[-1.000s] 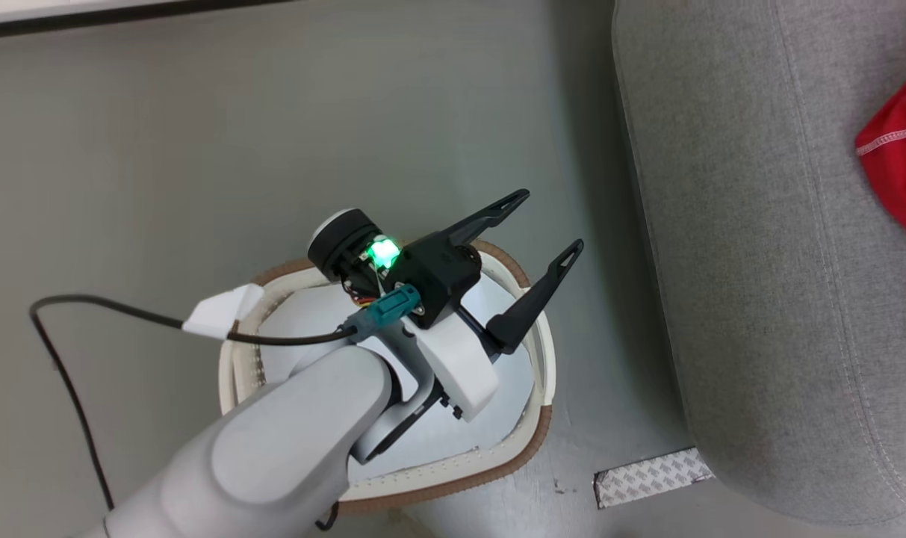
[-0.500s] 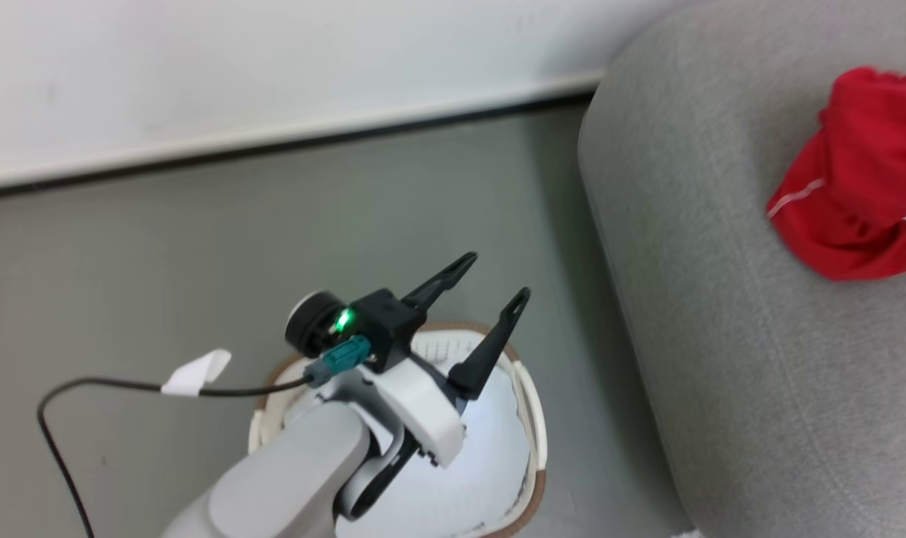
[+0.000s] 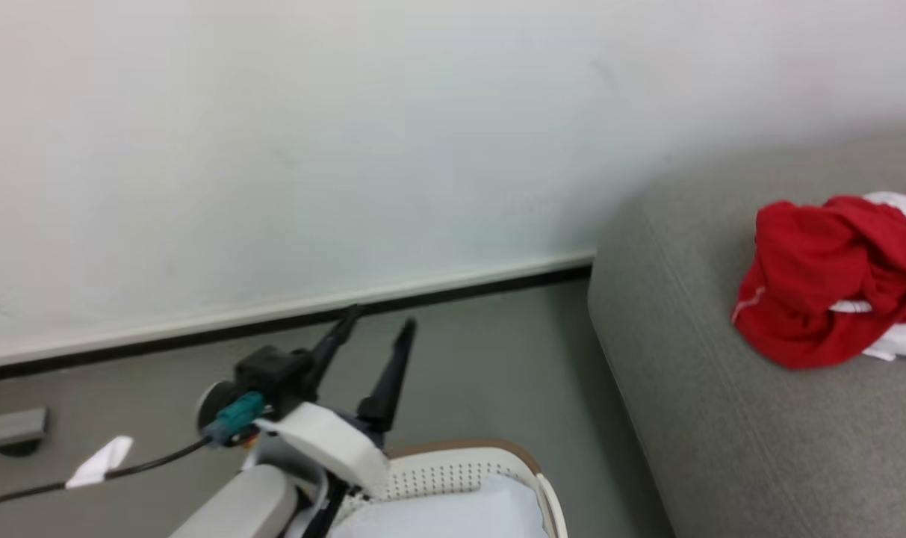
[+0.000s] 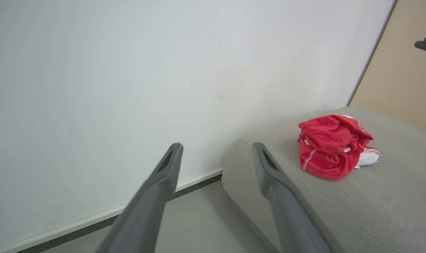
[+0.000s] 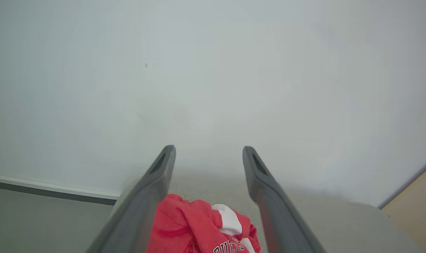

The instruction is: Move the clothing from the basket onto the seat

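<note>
A crumpled heap of red clothing [image 3: 818, 299] with white parts lies on the grey seat [image 3: 721, 433] at the right. The cream basket [image 3: 467, 448] with its tan rim sits on the floor at the bottom edge, and the part of its inside that shows is pale. My left gripper [image 3: 380, 317] hangs open above the basket's far rim, holding nothing. Its wrist view shows the left gripper [image 4: 216, 147] aimed at the wall, with the clothing [image 4: 327, 151] on the seat [image 4: 374, 207] to the right. My right gripper [image 5: 209, 149] is open, higher than the clothing [image 5: 191, 228] and back from it.
A white wall with a dark baseboard [image 3: 273, 325] runs behind the grey floor [image 3: 497, 359]. A black cable with a white tag [image 3: 98, 462] trails from my left wrist. A tan panel [image 4: 402, 80] stands beyond the seat.
The head camera has tilted up, so the wall now takes the top and the basket has slid to the bottom edge. My left gripper has stayed open over the basket.
</note>
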Controlling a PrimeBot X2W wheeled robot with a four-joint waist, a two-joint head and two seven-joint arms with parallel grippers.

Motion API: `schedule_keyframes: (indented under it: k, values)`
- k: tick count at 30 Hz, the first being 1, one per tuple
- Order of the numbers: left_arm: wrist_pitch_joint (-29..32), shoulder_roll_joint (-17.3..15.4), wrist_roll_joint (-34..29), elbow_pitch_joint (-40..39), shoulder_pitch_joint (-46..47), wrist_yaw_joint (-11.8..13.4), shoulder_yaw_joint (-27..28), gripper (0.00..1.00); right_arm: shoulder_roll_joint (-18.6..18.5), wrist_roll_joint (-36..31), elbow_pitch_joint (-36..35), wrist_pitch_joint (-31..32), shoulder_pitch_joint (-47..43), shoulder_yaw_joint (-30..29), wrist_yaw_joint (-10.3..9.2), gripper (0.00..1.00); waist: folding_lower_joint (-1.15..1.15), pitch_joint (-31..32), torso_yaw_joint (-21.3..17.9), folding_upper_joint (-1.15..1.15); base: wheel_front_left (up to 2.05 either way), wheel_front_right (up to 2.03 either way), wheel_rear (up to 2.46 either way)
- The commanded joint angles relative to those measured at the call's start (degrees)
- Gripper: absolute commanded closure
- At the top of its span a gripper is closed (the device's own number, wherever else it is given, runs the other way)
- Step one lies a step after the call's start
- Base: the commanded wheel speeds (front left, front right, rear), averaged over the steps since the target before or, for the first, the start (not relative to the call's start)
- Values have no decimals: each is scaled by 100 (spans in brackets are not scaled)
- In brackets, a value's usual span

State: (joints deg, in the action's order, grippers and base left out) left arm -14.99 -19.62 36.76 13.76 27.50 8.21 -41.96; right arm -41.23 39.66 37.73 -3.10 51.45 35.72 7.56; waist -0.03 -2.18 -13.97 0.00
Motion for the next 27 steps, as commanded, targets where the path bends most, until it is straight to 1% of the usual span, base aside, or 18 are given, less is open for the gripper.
schedule_keyframes:
  k: [1,2,5,9,13,17,19,20,22,25,27]
  values:
    - [-18,-52,-12,-31,-131,39,64,0,85,66,-59,-23,-206,30,-15,0,3,269,229,0,0,0,0]
    - [-15,-95,1,-61,-216,96,177,0,177,118,-175,-52,-376,53,-15,0,3,320,277,0,0,0,0]
    - [-17,-244,8,-171,-525,264,547,0,275,37,-419,-338,-749,-104,-15,0,3,434,400,0,0,0,0]
    - [-16,-354,23,-319,-976,396,1051,0,705,-73,-599,-772,-1408,-482,-15,0,3,542,543,0,0,0,0]
    - [-16,-381,-15,-428,-1446,467,1557,0,1138,-375,-862,-1036,-2061,-912,-15,0,3,621,650,0,0,0,0]
    - [-16,-289,-107,-581,-1882,416,1989,0,1628,-697,-1265,-1173,-2797,-1461,-15,0,3,655,737,0,0,0,0]
    - [-16,-163,-131,-631,-2114,445,2270,0,1848,-925,-1453,-1207,-3203,-1830,-15,0,3,664,784,0,0,0,0]
    - [-15,-152,-231,-645,-2190,437,2395,0,2011,-1070,-1568,-1203,-3401,-2055,-15,0,3,657,811,0,0,0,0]
    - [-16,-8,-360,-692,-2345,416,2649,0,2371,-1364,-1910,-1205,-3774,-2410,-15,0,3,646,842,0,0,0,0]
    - [-17,216,-613,-707,-2608,341,2939,0,2742,-1767,-2303,-1207,-4304,-2691,-15,0,3,640,871,0,0,0,0]
    - [-17,358,-798,-724,-2734,259,3100,0,2978,-1857,-2477,-1208,-4528,-2810,-15,0,3,633,878,0,0,0,0]
